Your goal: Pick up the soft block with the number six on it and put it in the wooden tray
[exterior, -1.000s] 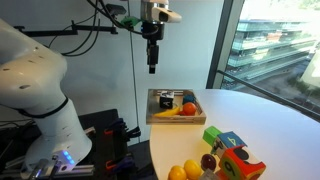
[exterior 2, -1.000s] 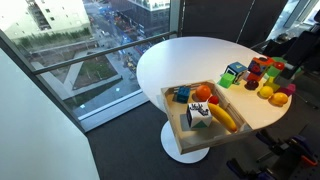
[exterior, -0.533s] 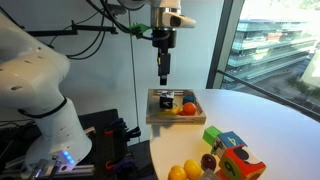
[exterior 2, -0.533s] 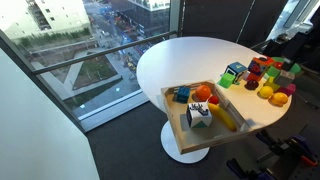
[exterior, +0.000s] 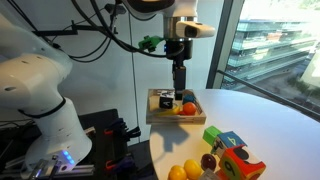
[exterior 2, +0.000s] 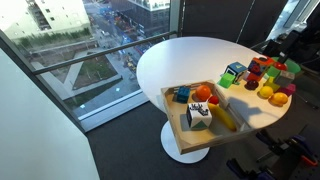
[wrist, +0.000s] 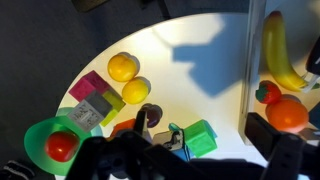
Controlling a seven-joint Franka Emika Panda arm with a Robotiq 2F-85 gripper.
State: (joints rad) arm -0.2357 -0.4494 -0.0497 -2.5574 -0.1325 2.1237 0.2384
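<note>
The soft block with the number six point(exterior: 238, 165), red-orange with green and yellow patches, sits in a cluster of blocks at the table's near edge. In the wrist view only an orange-red bit point(wrist: 122, 128) shows behind a finger. The wooden tray point(exterior: 168, 120) stands at the table's far edge and holds a banana, an orange and other items. It also shows in an exterior view point(exterior 2: 208, 147) and in the wrist view point(wrist: 248, 60). My gripper point(exterior: 180, 92) hangs above the table beside the tray, open and empty point(wrist: 205, 116). It is at the right edge of the exterior view from above.
A plain green cube point(exterior: 213, 137) and a blue-and-white cube point(exterior: 230, 141) stand beside the six block. Yellow fruits point(exterior: 184, 171) and a plum point(exterior: 208, 161) lie near the table's front edge. The wrist view shows lemons point(wrist: 123, 67), a pink block point(wrist: 90, 87) and a green bowl point(wrist: 40, 140).
My gripper has moved sideways and down. The blocks and tray have not moved.
</note>
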